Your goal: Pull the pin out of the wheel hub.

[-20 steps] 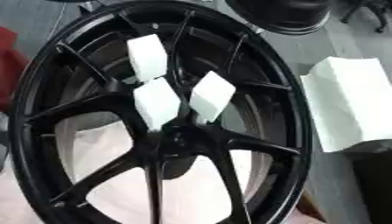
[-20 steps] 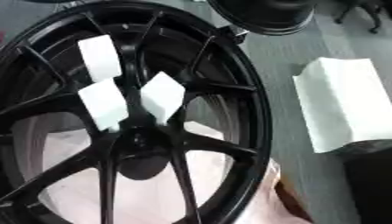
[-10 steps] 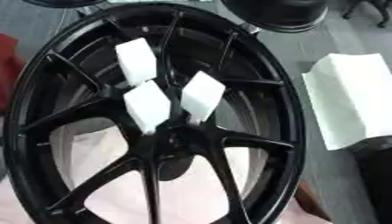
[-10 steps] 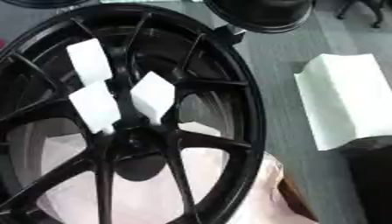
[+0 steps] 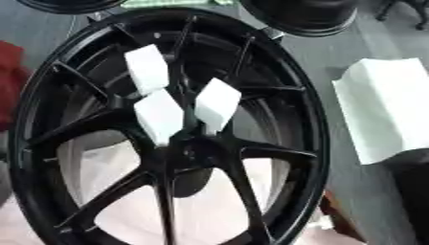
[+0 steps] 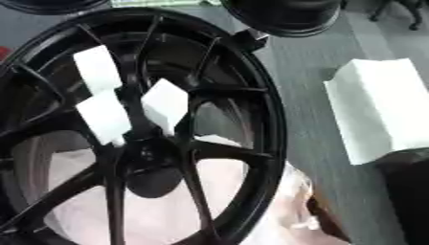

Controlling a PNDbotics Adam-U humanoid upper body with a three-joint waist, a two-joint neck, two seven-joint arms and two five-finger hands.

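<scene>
A black wheel hub (image 5: 167, 139) fills the table, three white block-shaped pins (image 5: 159, 116) wedged between its spokes near the centre; a white folded sheet (image 5: 385, 112) lies right. Neither hand shows, so their state is unknown. A skewed pull could jam a pin against the spokes.

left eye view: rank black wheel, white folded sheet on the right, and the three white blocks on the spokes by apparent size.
1. black wheel, largest by far.
2. white folded sheet.
3. white blocks: upper, lower left, right. They look alike, so no ranking among them.
</scene>
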